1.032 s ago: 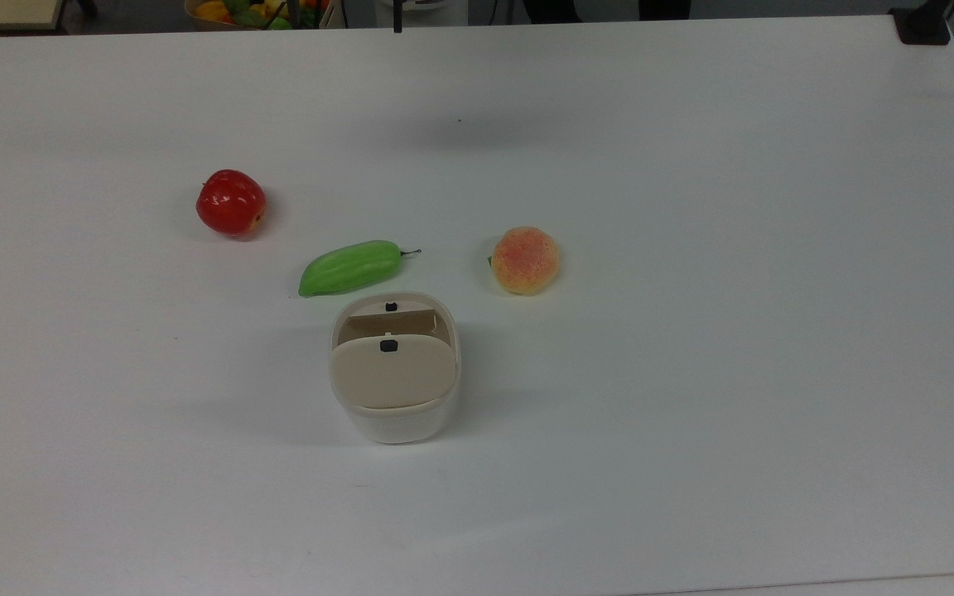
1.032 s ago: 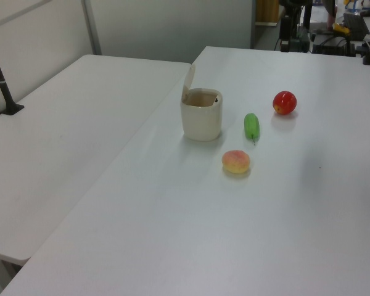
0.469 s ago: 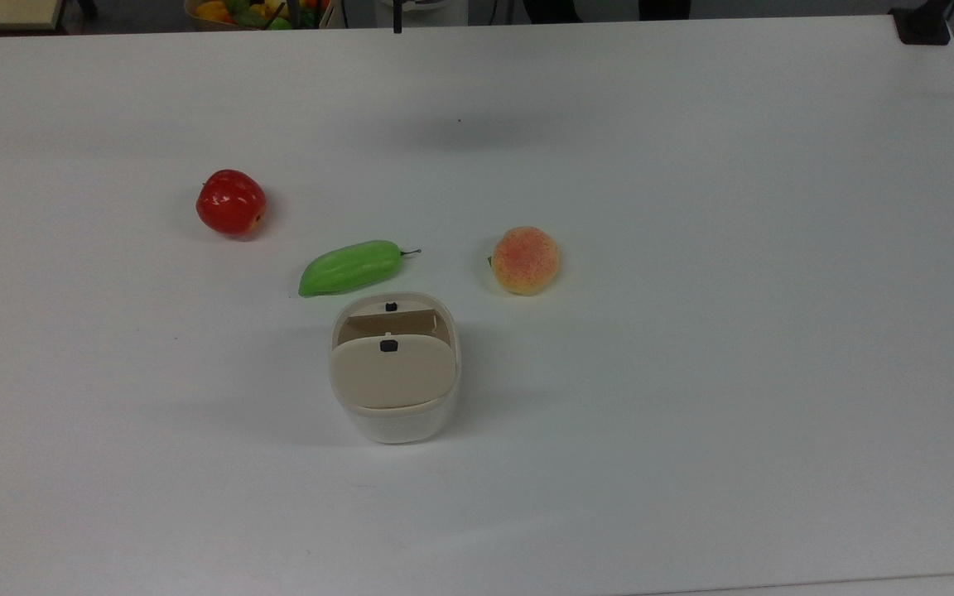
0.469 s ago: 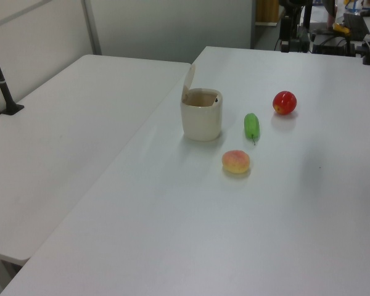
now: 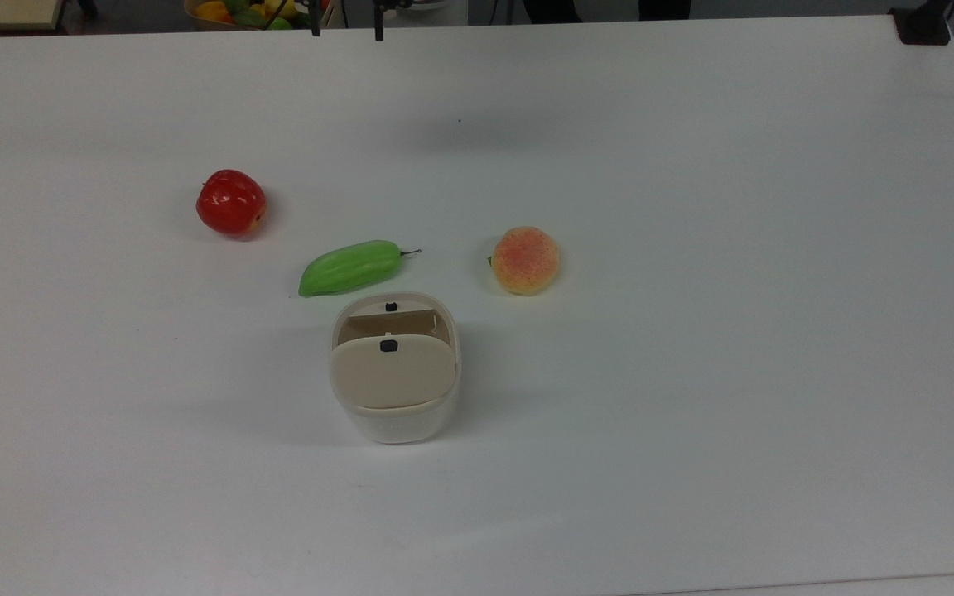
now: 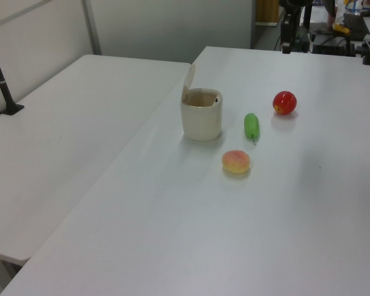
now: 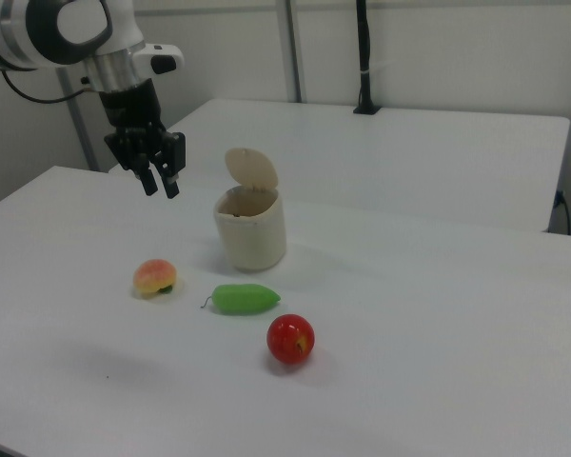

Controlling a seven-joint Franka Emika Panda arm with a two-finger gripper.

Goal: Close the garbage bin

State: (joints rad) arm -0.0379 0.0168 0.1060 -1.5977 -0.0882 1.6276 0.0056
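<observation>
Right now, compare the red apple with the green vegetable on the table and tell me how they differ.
The red apple is round and glossy red; the green vegetable is long, tapered and ribbed green, with a thin dark stem at one end. The green vegetable lies right beside the open garbage bin; the red apple sits farther off, toward the top view's left. Both rest loose on the white table, untouched.
</observation>
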